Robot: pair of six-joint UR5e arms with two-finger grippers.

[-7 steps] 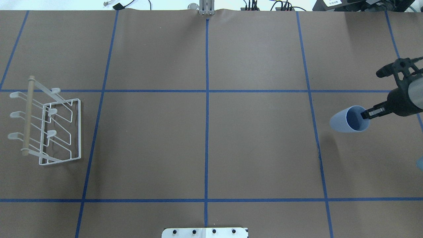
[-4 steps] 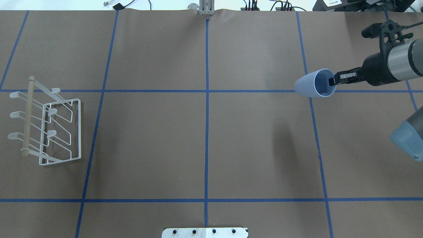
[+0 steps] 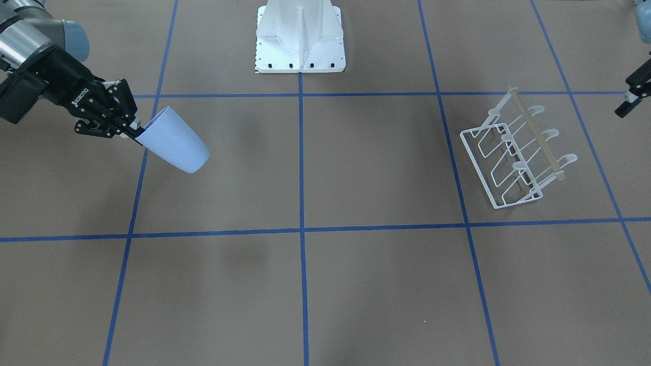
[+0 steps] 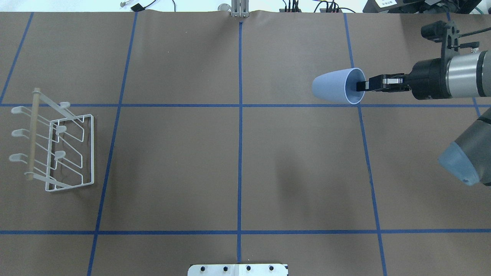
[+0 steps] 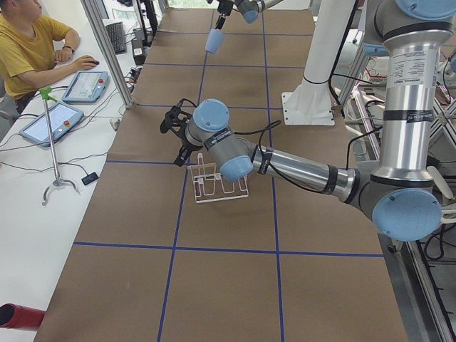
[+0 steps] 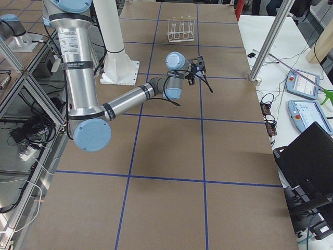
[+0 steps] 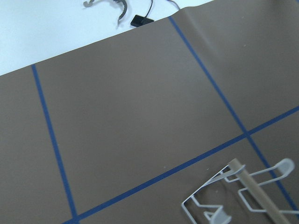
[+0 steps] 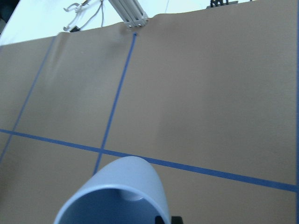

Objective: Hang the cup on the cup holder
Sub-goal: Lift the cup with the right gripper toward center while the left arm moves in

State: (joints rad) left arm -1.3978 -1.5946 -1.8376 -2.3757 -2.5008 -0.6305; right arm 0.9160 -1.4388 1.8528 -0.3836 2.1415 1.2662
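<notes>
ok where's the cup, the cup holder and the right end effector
light-blue cup (image 4: 330,86), overhead view, outer side wall
cup holder (image 4: 32,134), overhead view, wooden top rod
right end effector (image 4: 360,86), overhead view, between its fingertips

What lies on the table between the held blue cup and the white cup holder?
Nothing. In the overhead view, only bare brown table paper and blue tape lines lie between the cup and the cup holder.
</notes>
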